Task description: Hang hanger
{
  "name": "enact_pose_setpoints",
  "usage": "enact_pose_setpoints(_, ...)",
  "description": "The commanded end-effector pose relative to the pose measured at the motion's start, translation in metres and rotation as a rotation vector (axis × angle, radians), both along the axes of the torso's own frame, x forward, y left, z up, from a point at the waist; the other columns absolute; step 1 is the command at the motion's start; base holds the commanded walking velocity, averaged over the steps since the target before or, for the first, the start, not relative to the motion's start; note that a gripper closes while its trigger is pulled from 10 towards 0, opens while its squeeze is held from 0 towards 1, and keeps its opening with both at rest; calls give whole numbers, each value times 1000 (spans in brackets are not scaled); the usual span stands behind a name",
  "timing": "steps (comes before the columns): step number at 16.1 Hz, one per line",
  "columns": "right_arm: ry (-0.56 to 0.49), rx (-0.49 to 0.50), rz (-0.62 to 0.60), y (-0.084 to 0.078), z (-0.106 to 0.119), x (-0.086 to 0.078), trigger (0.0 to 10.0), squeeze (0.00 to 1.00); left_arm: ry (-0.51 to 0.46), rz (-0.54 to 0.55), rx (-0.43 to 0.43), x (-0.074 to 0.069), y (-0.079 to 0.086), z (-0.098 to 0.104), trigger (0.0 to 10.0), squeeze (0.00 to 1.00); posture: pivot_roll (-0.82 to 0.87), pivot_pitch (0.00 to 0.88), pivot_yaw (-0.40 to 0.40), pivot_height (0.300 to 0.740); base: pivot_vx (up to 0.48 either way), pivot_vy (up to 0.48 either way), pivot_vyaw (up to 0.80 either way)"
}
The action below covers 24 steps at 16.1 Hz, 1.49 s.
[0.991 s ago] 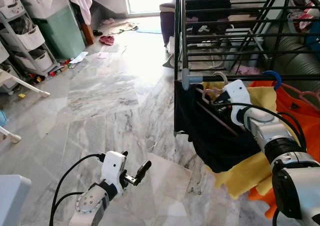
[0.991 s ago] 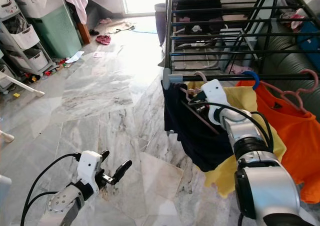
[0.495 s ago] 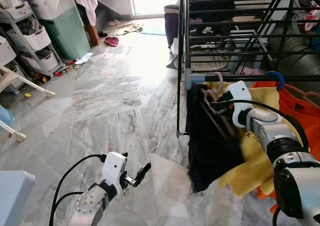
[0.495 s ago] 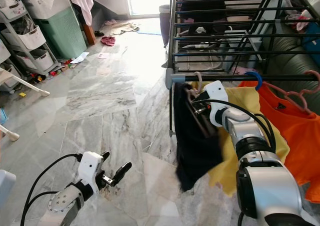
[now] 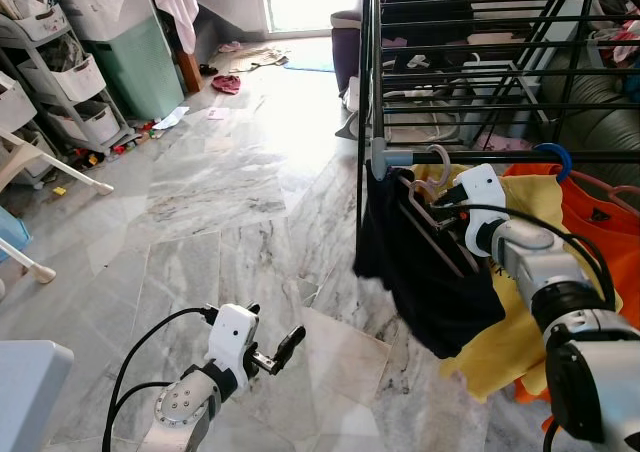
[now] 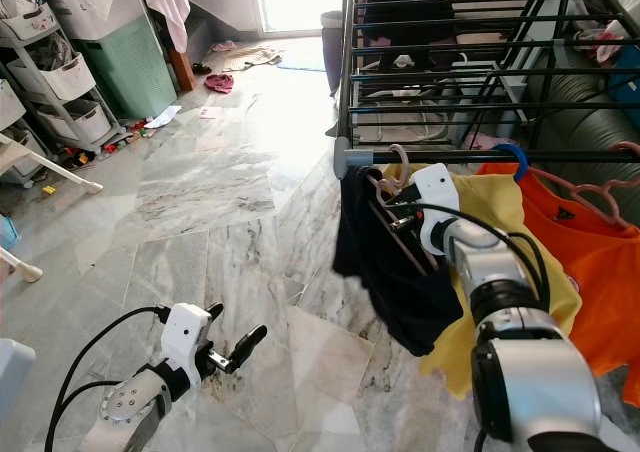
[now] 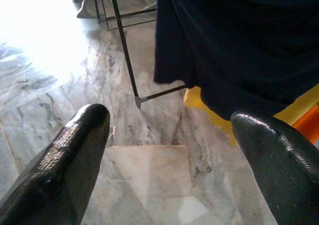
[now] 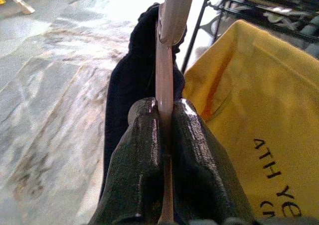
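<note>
Hanger (image 5: 432,224) with dark garment: clenched in right tool (image 5: 447,204), hook just beside the rack rail (image 5: 520,156) above it; left tool (image 5: 268,353) spread empty, low, well apart.

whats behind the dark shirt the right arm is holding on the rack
A yellow shirt hangs right behind the dark shirt, with an orange shirt beyond. The dark shirt covers the yellow one's near side. The right gripper grips its hanger.
</note>
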State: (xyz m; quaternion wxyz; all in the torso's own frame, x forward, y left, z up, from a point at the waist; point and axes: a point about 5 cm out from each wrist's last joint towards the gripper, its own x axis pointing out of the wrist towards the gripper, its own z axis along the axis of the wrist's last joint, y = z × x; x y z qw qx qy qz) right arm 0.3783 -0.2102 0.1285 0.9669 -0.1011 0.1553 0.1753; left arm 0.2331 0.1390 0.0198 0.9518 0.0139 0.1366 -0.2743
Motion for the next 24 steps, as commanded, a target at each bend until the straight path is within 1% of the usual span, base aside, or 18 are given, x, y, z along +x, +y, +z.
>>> enact_pose_setpoints(1,-80,25,-20,2,13,5,0,0,-2,-5,25,0,2,-1,10000,0,-113,0,101,740,0,0,0)
enact_pose_setpoints(2,-145,43,-79,0,20,7,0,0,-19,11,26,3,2,1,10000,0,-114,0,99,740,0,0,0)
enact_pose_setpoints(3,-211,92,-136,0,24,6,0,0,-51,44,33,9,4,5,10000,0,-118,0,92,740,0,0,0)
enact_pose_setpoints(6,-307,73,-191,1,16,-8,0,0,-70,74,41,13,6,8,10000,0,-124,0,90,740,0,0,0)
enact_pose_setpoints(7,-321,83,-198,4,10,-16,0,0,-75,75,43,15,6,8,10000,0,-132,0,91,740,0,0,0)
enact_pose_setpoints(8,-331,70,-191,6,7,-21,4431,0,-77,72,45,16,5,9,10000,0,-144,0,94,740,0,0,0)
enact_pose_setpoints(9,-341,51,-185,9,3,-26,6902,0,-80,71,46,17,4,9,10000,0,-149,0,96,740,0,0,0)
enact_pose_setpoints(10,-341,58,-185,12,0,-32,10000,0,-82,68,47,18,3,9,10000,0,-149,0,96,740,0,0,0)
enact_pose_setpoints(11,-345,51,-192,15,-5,-39,10000,0,-84,65,48,19,1,9,10000,0,-162,0,100,740,0,0,0)
enact_pose_setpoints(12,-350,40,-220,18,-15,-57,10000,0,-89,66,50,21,-1,9,10000,0,-171,0,100,740,0,0,0)
enact_pose_setpoints(13,-341,31,-231,21,-24,-68,10000,0,-92,69,50,22,-1,9,10000,0,-172,0,100,740,0,0,0)
enact_pose_setpoints(15,-319,20,-248,25,-35,-81,10000,0,-92,73,48,23,-1,9,10000,0,-177,0,101,740,0,0,0)
enact_pose_setpoints(16,-311,-7,-246,28,-42,-89,10000,0,-90,78,49,23,-1,8,10000,0,-178,0,102,740,0,0,0)
enact_pose_setpoints(18,-293,-27,-245,31,-49,-97,10000,0,-89,83,50,23,-1,6,10000,0,-179,0,103,740,0,0,0)
enact_pose_setpoints(20,-242,-72,-169,40,-63,-107,10000,0,-74,76,58,20,-3,2,10000,0,-180,0,105,740,0,0,0)
enact_pose_setpoints(21,-246,-35,-105,48,-63,-110,10000,0,-55,56,46,18,-4,0,10000,0,-181,0,111,740,0,0,0)
enact_pose_setpoints(22,-233,-1,-84,51,-62,-110,10000,0,-52,49,39,18,-5,-1,10000,0,-181,0,111,740,0,0,0)
enact_pose_setpoints(24,-196,131,35,67,-54,-114,10000,0,-51,38,30,18,-5,0,10000,0,-183,0,112,740,0,0,0)
